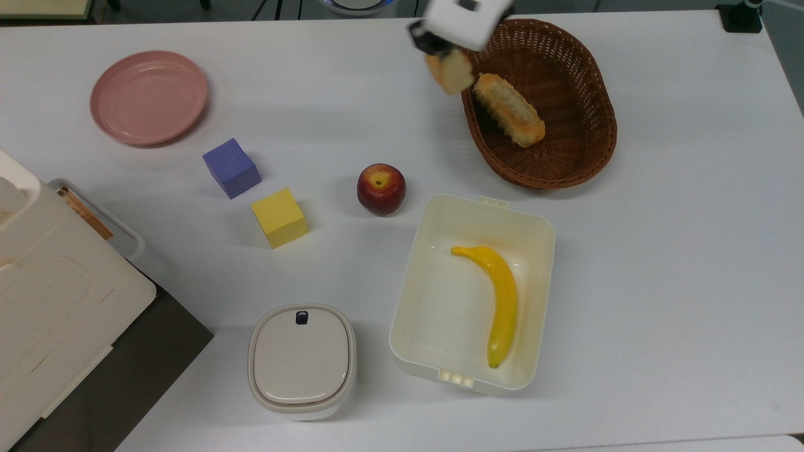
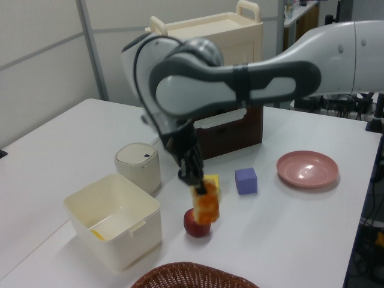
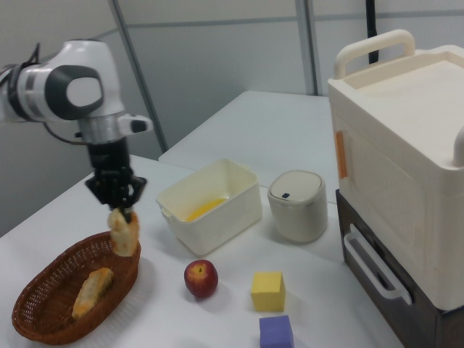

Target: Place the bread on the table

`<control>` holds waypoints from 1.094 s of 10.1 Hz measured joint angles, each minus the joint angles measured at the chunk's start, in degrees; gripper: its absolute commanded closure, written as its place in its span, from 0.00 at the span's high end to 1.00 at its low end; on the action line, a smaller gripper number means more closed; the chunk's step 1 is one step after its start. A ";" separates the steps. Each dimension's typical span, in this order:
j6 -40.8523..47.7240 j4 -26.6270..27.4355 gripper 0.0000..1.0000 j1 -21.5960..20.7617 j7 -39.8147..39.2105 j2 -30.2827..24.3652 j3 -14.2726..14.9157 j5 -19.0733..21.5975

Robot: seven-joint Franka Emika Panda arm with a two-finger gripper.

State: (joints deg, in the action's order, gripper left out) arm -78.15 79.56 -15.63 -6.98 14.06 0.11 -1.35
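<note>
While the jaws [image 3: 119, 204] squeeze the bread [image 3: 124, 233] tight, it hangs over the basket [image 3: 43, 304] edge, above the bench [image 1: 678, 251]. No words can be read anywhere.

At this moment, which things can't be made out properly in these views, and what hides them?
- Banana: plain in the top view; in the left and right views the tub wall hides all but a yellow patch.
- Basket: cut off by the left view's bottom edge, so the loaf inside is hidden there.
- Bread, shut in the tool: its top is covered by the blurred tool in the top view.
</note>
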 measured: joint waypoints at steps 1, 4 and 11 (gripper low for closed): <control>0.10 0.00 0.83 3.57 -1.81 -0.71 0.11 0.00; 0.11 0.23 1.00 11.29 -4.84 -0.78 0.26 -3.06; 0.11 0.22 1.00 17.99 -4.93 -0.40 0.31 -3.52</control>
State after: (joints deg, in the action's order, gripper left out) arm -78.05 79.78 2.37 -11.91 13.66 0.42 -4.87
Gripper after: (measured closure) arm 0.000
